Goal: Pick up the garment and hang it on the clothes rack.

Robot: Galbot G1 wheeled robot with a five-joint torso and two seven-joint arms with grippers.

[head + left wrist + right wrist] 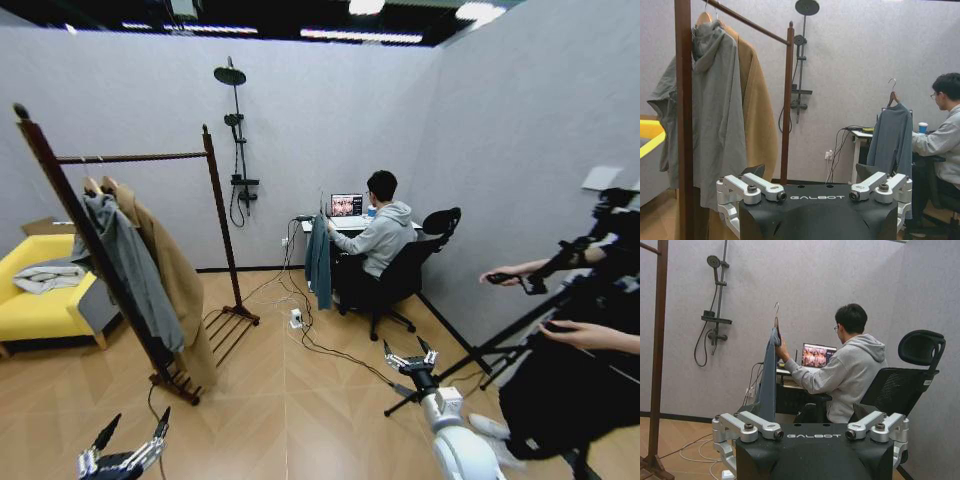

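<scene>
Hanging on its wooden hanger, the garment is at the desk by the far wall, held up by a seated person's hand — well apart from the clothes rack on the robot's left. Left gripper and right gripper sit low, both spread wide, empty.

Grey walls met a wooden floor; a yellow sofa sat at nine o'clock, a black shower stand at twelve.
</scene>
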